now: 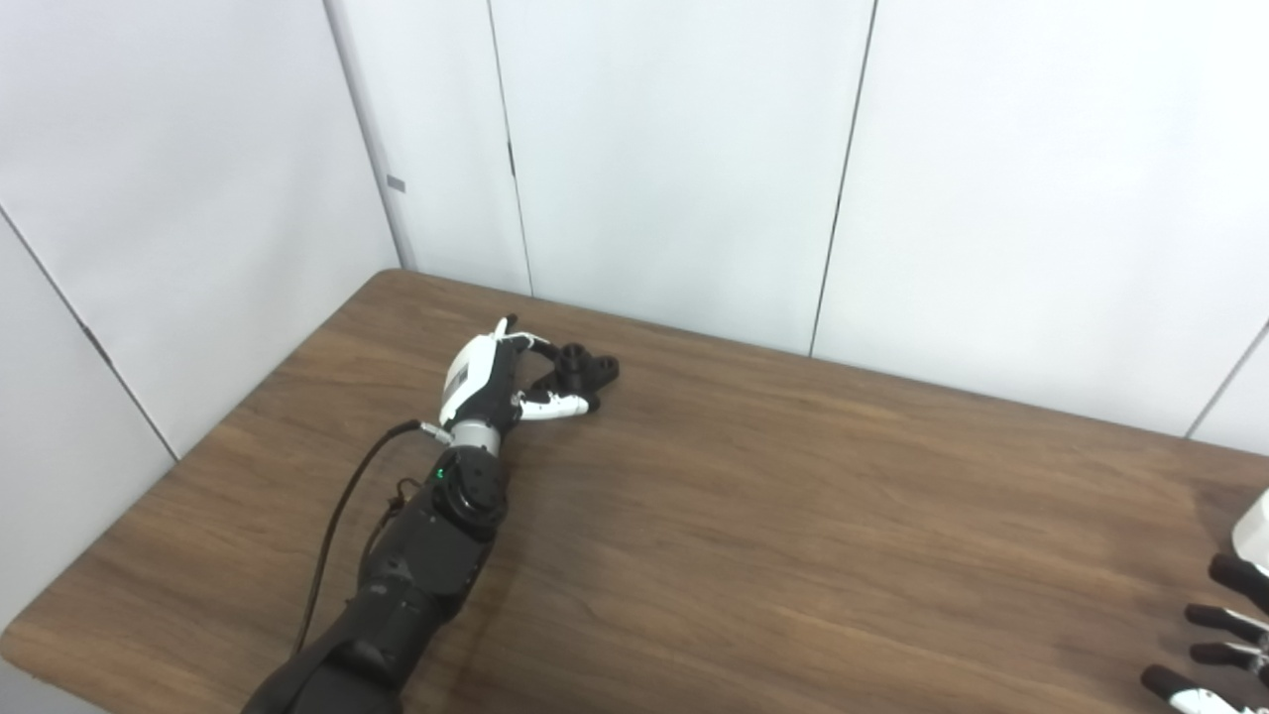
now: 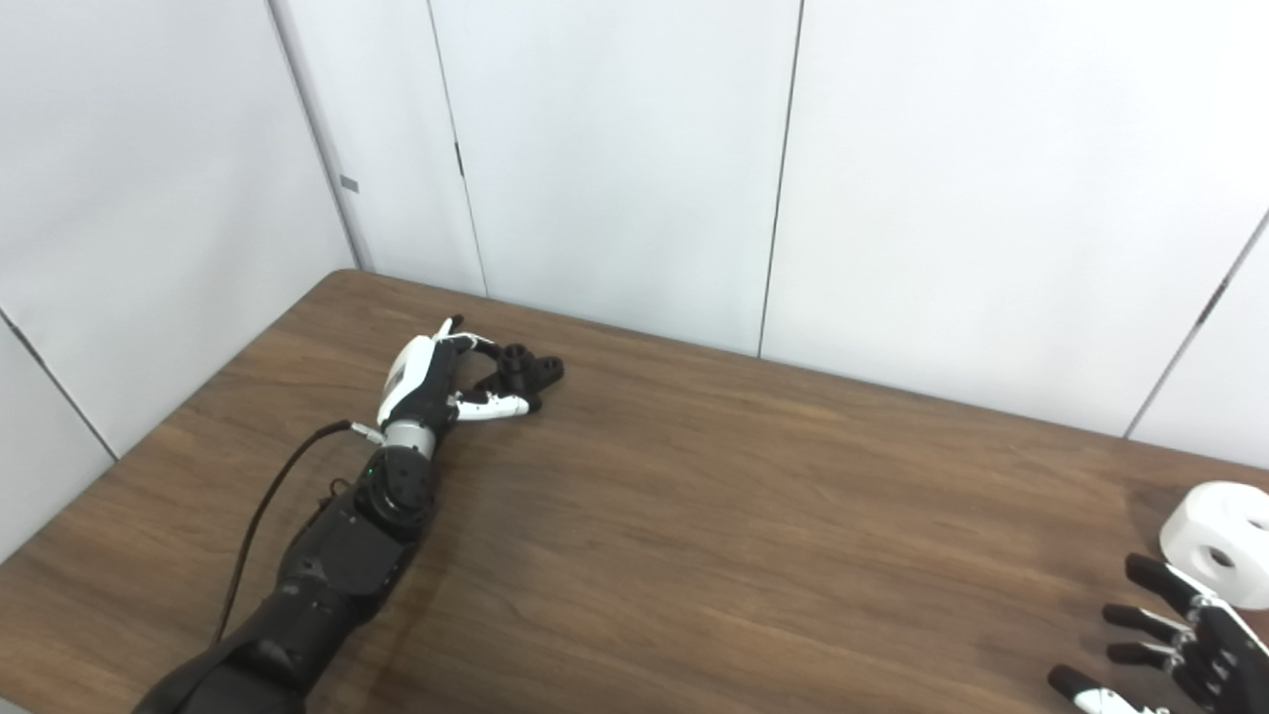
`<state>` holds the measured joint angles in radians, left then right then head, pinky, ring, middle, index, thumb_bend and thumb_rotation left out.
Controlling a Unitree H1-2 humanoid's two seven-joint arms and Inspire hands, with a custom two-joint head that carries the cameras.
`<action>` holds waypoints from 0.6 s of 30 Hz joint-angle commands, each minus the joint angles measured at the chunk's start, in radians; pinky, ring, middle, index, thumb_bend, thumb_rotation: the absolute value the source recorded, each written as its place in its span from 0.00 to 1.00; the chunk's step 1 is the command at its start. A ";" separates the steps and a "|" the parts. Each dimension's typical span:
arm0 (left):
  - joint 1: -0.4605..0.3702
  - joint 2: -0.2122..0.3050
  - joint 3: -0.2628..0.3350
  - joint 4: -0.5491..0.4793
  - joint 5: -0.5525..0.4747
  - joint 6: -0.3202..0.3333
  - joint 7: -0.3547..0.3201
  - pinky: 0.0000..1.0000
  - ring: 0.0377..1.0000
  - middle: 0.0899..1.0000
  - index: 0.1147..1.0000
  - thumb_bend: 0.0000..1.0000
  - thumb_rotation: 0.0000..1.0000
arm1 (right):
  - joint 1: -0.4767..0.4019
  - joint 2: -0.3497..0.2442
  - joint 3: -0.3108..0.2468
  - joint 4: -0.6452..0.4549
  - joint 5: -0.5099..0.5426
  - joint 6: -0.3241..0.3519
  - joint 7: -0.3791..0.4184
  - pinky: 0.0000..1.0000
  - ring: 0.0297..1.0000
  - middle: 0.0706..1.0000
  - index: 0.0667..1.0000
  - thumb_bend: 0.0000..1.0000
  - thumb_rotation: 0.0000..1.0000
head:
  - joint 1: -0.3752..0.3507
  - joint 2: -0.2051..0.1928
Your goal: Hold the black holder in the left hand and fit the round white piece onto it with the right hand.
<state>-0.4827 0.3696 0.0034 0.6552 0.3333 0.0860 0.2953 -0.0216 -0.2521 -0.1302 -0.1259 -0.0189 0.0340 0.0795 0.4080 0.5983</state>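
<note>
Wall panels point(image 2: 615, 149): white, flat, with thin vertical seams; they close off the far side and the left side of the scene.
Table point(image 2: 744, 516): dark brown wood grain, rounded far-left corner, spanning nearly the whole lower part of both views.
Left arm point(image 2: 327, 565): black casing, entering at the bottom left and lying low over the tabletop toward the far-left corner; a black cable loops beside it on its left.
Left hand point(image 2: 436, 382): white back, black fingers, at the far-left part of the table. Fingers and thumb curl around the near end of the black holder, with the black-tipped white thumb on its near side. Whether they actually clamp it cannot be told at this size.
Right hand point(image 2: 1180, 645): at the bottom right edge, only partly in view. Black fingers spread apart, pointing up-left, holding nothing.
Round white piece point(image 2: 1219, 540): thick disc with a dark hole in its face, resting on the table at the right edge, just beyond the right hand's fingertips; any contact cannot be made out.
Black holder point(image 2: 530, 370): small, dark, knobbly, resting on the table at the left hand's fingertips, well apart from the white piece.
</note>
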 commanded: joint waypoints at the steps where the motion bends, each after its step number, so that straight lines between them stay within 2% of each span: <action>1: 0.017 -0.021 -0.013 0.035 -0.007 0.023 -0.026 1.00 1.00 1.00 0.58 0.87 0.13 | -0.024 -0.011 -0.010 -0.028 0.008 -0.026 -0.006 0.54 0.67 0.80 0.74 0.72 0.09 | 0.000 0.001; 5: 0.019 -0.017 -0.031 0.039 0.021 0.016 0.003 0.99 1.00 0.99 0.58 0.87 0.10 | -0.023 -0.016 -0.010 -0.026 0.008 -0.026 -0.003 0.55 0.68 0.81 0.74 0.73 0.12 | 0.002 0.002; 9: 0.016 -0.011 -0.059 0.048 0.074 0.037 0.045 0.93 1.00 1.00 0.62 0.88 0.12 | -0.023 -0.018 -0.011 -0.024 0.011 -0.032 -0.001 0.54 0.68 0.80 0.74 0.73 0.11 | 0.002 0.002; 18: 0.014 -0.019 -0.066 0.057 0.112 0.064 0.112 0.90 1.00 1.00 0.67 0.91 0.14 | -0.023 -0.020 -0.012 -0.023 0.017 -0.034 0.001 0.54 0.67 0.80 0.73 0.73 0.09 | 0.005 0.008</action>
<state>-0.4803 0.3665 -0.0518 0.6869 0.4466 0.0953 0.4318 -0.0215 -0.2529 -0.1314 -0.1258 -0.0099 0.0338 0.0811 0.4142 0.6059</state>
